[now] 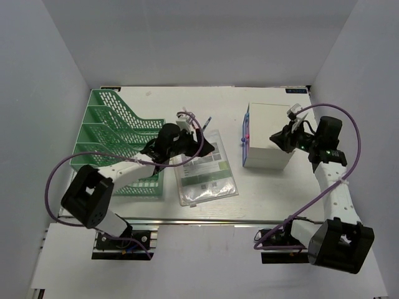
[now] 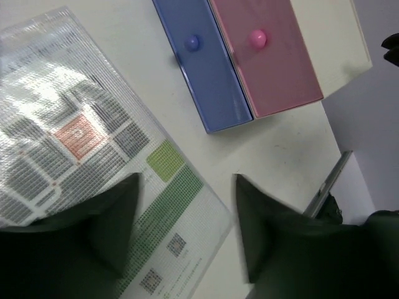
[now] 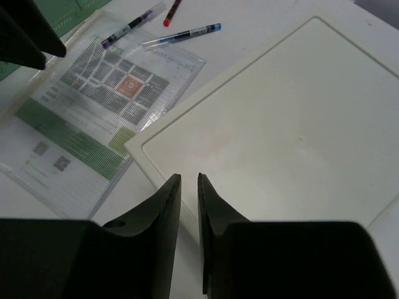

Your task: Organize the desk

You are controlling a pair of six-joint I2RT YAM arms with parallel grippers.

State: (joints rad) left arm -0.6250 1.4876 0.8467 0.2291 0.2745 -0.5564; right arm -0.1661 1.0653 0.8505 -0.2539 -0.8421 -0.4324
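Heads up on what you've got here: the desk (image 1: pixel 268 199) fills the whole floor of the top view, with its aluminium rail (image 1: pixel 206 221) running along the near edge by the arm bases. Your left gripper (image 2: pixel 187 190) hangs over the far end of the clear mesh pouch (image 1: pixel 206 177) in the middle, fingers (image 2: pixel 106 230) spread wide with nothing between them. They don't touch the pouch. From above, the arm covers that far end of the pouch and the near right part of the green mesh file rack (image 1: pixel 109 124) on the left. Your right gripper (image 3: pixel 188 180) sits above the flat top of the white box (image 1: pixel 265 124) on the right, its fingers (image 3: pixel 156 224) pulled nearly together with only a thin slit left, pinching nothing. The box faces left, so the blue drawer (image 2: pixel 199 68) and pink drawer (image 2: pixel 274 62) only really show in the left wrist view, and the pink one's far side is cut off there. Just past the pouch's far end lie three pens: a purple-capped one (image 3: pixel 128 26), a blue one (image 3: pixel 184 34) and a red one (image 3: pixel 173 11) that's chopped by the frame edge. There's also a thin grey strip (image 2: pixel 327 184) by the left wrist that's too blurry to identify. The print on the sheet inside the pouch is unreadable.
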